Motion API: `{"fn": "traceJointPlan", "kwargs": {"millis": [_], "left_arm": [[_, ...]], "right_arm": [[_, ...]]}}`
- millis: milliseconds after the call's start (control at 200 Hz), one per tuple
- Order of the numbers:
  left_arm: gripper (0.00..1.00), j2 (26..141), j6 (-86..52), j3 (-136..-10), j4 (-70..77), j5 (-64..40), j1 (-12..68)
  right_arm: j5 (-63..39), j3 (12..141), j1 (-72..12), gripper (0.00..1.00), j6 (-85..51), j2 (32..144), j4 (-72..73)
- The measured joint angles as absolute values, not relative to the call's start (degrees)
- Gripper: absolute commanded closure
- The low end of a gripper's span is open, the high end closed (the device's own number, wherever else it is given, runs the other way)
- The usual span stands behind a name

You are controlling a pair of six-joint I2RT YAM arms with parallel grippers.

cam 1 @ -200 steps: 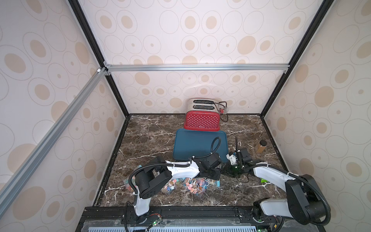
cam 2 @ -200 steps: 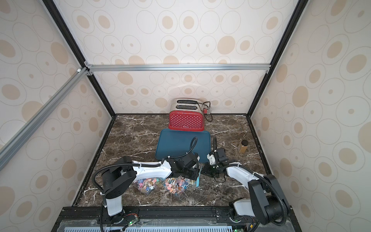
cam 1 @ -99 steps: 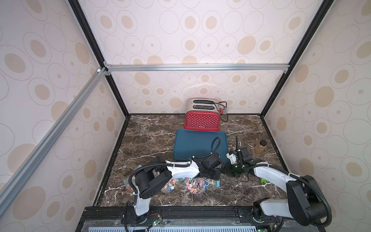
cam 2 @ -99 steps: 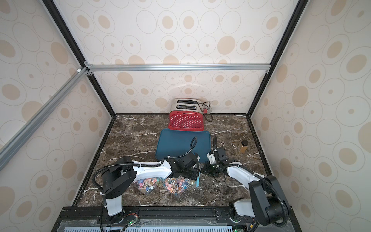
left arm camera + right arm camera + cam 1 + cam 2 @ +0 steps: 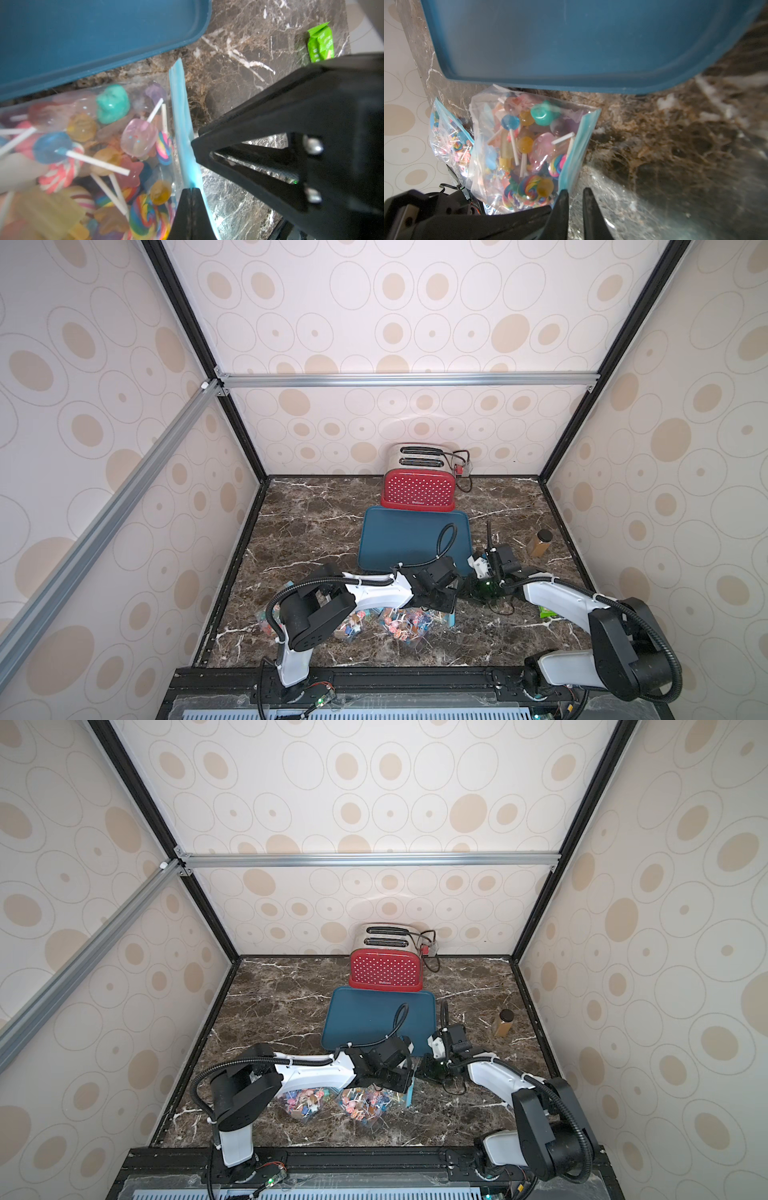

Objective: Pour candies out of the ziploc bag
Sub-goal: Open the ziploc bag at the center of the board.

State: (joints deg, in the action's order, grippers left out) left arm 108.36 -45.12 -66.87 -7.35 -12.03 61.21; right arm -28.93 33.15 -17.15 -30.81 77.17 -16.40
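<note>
The left hand (image 5: 192, 191) is pressed together on the blue zip strip of the ziploc bag (image 5: 582, 137), which lies on the desk (image 5: 664, 155) with the candies (image 5: 510, 122) inside. The right hand (image 5: 576, 197), slightly parted, waits beside it. So thin a pinch could slip off, and nothing would pour.

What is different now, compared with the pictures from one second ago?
Nothing visibly changed. The left gripper, jaws shut, and the right gripper stay at the blue zip edge of the ziploc bag. The candies remain inside it, and the blue tray has not moved.
</note>
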Motion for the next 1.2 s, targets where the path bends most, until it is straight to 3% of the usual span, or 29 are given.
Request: {"fn": "traceJointPlan", "kwargs": {"millis": [927,1203], "left_arm": [[0.97,108.4,-45.1,-66.9,-7.3,-12.5,61.2],[0.89,108.4,-45.1,-66.9,-7.3,-12.6,61.2]], "right_arm": [[-28.9,33.7,-18.8,0.84,-31.9,79.8,-14.4],[-28.8,33.7,-19.6,0.95,-32.4,80.6,-13.6]]}}
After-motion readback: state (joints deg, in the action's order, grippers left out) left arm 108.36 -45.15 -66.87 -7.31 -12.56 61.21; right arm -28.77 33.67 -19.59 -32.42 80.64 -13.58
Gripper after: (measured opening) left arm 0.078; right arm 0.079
